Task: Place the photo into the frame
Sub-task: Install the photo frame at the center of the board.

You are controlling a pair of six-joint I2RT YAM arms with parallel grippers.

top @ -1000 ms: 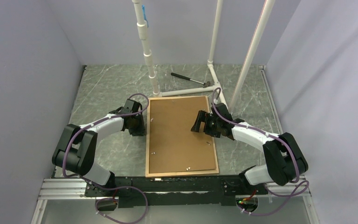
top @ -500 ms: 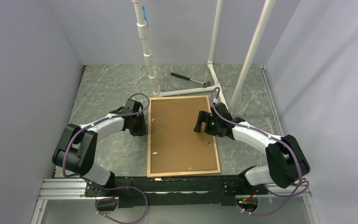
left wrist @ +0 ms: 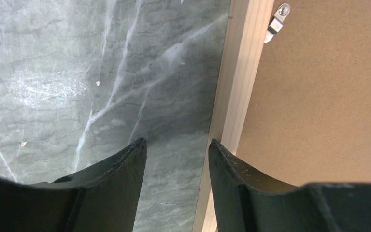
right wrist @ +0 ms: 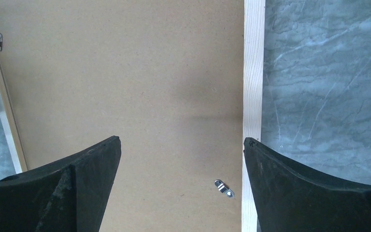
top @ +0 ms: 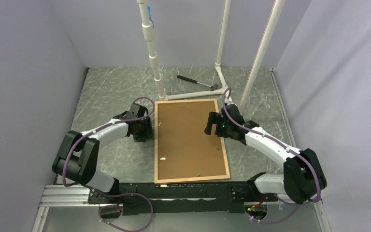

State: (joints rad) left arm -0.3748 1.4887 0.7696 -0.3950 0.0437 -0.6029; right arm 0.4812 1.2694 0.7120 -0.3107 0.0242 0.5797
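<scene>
Top external view: frame (top: 192, 180) flat on the surface (top: 111, 92), backing board (top: 188, 140) up. Left fingers (left wrist: 111, 179) apart at its left edge; right fingers (right wrist: 77, 183) wide apart over its right side.

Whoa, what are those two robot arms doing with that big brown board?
The wooden frame lies back-up on the table with a brown backing board in it. The left end effector is at the frame's left edge, jaws apart, holding nothing. The right end effector hangs wide open over the board's right side. No photo shows, so I can't tell if it is inside.
</scene>
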